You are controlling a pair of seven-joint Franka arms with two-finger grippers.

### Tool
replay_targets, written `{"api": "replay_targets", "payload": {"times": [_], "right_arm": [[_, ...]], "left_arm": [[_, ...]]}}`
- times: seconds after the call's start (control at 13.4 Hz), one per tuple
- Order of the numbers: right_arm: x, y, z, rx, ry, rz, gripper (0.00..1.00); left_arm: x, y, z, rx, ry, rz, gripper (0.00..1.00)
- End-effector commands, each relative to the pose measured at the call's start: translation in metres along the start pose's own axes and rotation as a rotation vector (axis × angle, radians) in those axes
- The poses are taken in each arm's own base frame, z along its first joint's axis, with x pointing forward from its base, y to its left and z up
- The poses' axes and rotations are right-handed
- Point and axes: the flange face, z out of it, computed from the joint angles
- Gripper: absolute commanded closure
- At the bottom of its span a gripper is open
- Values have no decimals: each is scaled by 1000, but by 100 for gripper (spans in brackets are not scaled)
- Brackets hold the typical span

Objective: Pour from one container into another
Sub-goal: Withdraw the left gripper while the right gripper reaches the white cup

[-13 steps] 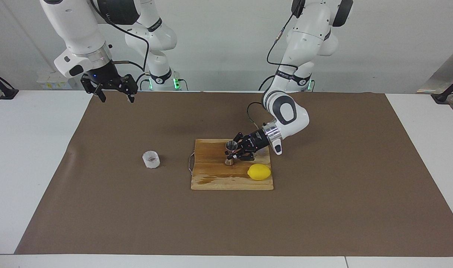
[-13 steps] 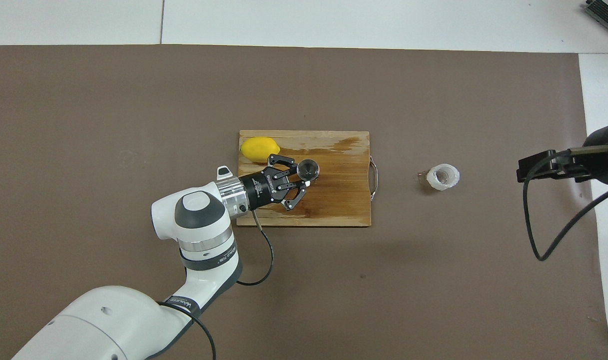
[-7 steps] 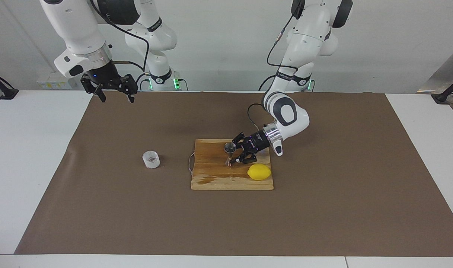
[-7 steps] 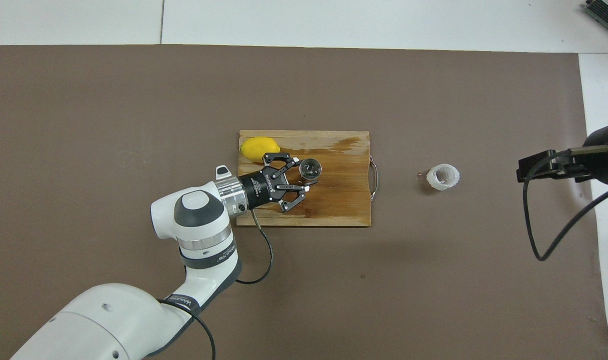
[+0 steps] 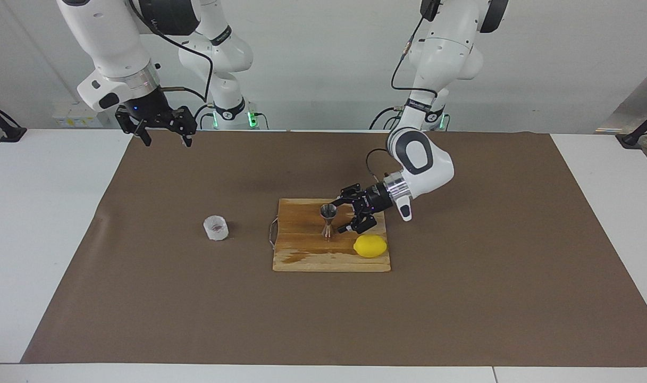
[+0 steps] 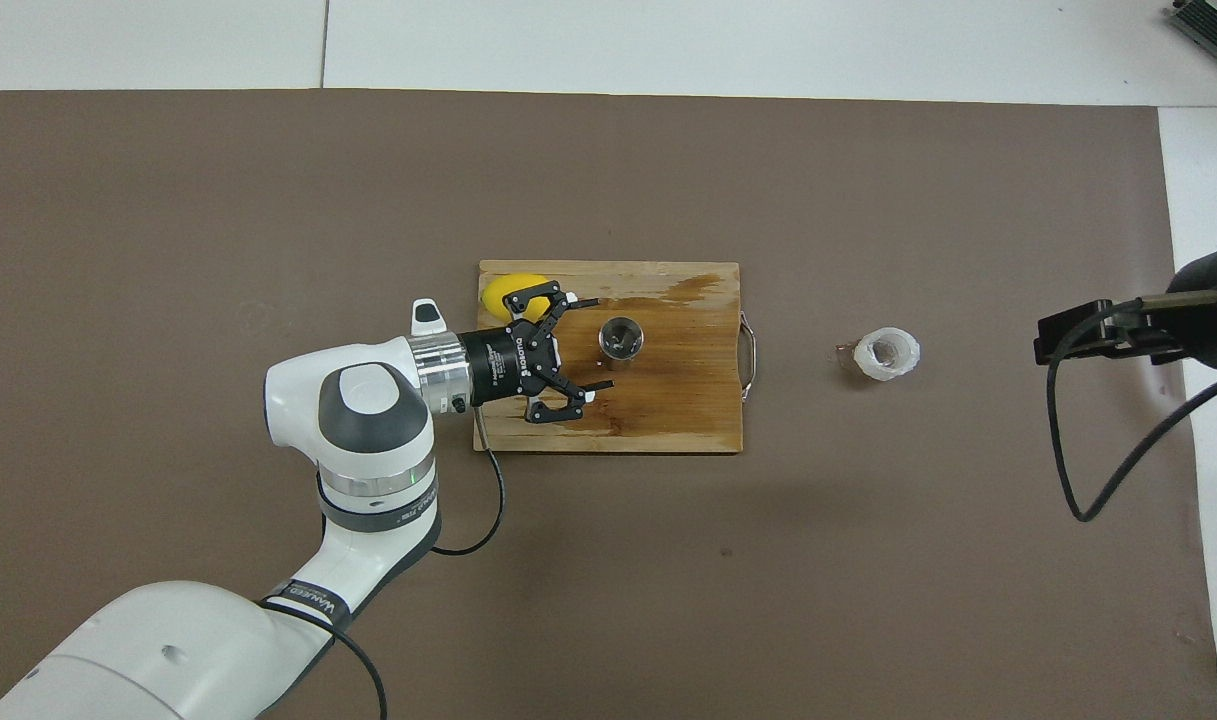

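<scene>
On the wooden board (image 5: 307,255) mid-worktop stands the jigger (image 5: 328,221), upright on its lower cone, with the lemon (image 5: 370,246) on the same board toward the left arm's end. My left gripper (image 5: 343,214) sits just beside the jigger with its jaws spread wide and nothing between them, clear of the steel. The cup (image 5: 216,227) rests on the brown mat toward the right arm's end, well apart from the board. My right gripper (image 5: 164,137) waits high over the mat's edge by its base, jaws open and empty.

I judge the cup light, thin and easily crushed, so I would close on its side wall gently, low enough not to fold the rim, and keep it level until it is over the jigger. The jigger looks stiff, slick and top-heavy on a narrow foot; its waist is the natural hold, and a nudge could tip it.

From the facing view I get the jigger's hourglass profile and the height of both grippers. From overhead I see down into the jigger's mouth (image 6: 620,337) and the cup (image 6: 888,353) with its dark spot, and the right gripper's fingers are in sight there.
</scene>
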Motion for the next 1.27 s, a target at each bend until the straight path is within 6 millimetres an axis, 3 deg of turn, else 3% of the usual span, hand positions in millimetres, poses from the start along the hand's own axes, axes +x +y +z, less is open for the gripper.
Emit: {"api": "replay_targets", "payload": {"times": [0.0,0.15,0.3,0.52,0.74,0.89,1.19], "right_arm": [[1,2,-1,-12,-7,22,0],[0,2,0,-12,-10,25,0],[-4,20,-2,-10,-26,-2,0],[-3,30,1,36,-20,-307,0],[0,52,11,39,20,-559,0],[6,71,38,96,81,-748,0],[28,110,122,246,222,-1099,0]], "left_arm": [[-19,7,-27,72,49,138,0],[-37,17,-48,139,110,285,0],[-48,23,-65,266,165,436,0],[-61,47,-99,522,244,644,0],[-67,65,-131,644,353,748,0],[-82,73,-143,777,465,864,0],[-113,91,-165,874,568,955,0]]}}
